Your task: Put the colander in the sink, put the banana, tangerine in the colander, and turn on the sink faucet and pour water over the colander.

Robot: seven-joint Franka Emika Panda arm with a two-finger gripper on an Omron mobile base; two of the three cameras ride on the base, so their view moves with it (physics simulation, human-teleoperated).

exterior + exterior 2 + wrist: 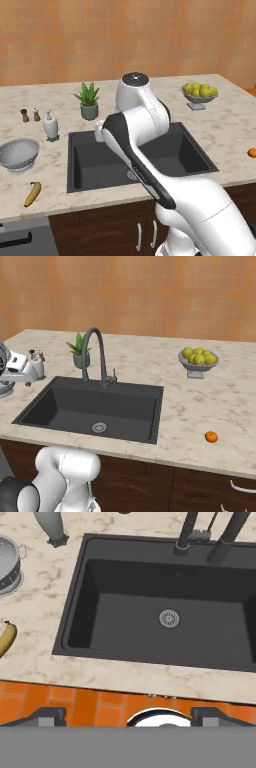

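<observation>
The silver colander [20, 154] stands on the counter left of the dark sink [95, 165], with the yellow banana [33, 193] lying in front of it near the counter edge. The tangerine [252, 153] lies far right of the sink. In the hand view the colander [7, 564] and banana [6, 639] sit at the left edge, and the sink [125, 627] holds nothing but its drain [169, 618]. My gripper [129, 716] is open and empty, its fingertips [47, 716] wide apart. In the right base view the hand [17, 370] hangs high beside the sink's left end. The gooseneck faucet [95, 351] stands behind the basin.
A white soap dispenser [50, 126], two small shakers [25, 115] and a potted plant [88, 101] stand behind and left of the sink. A grey footed bowl of yellow-green fruit [198, 360] is at the back right. My own arm covers the faucet in the left base view.
</observation>
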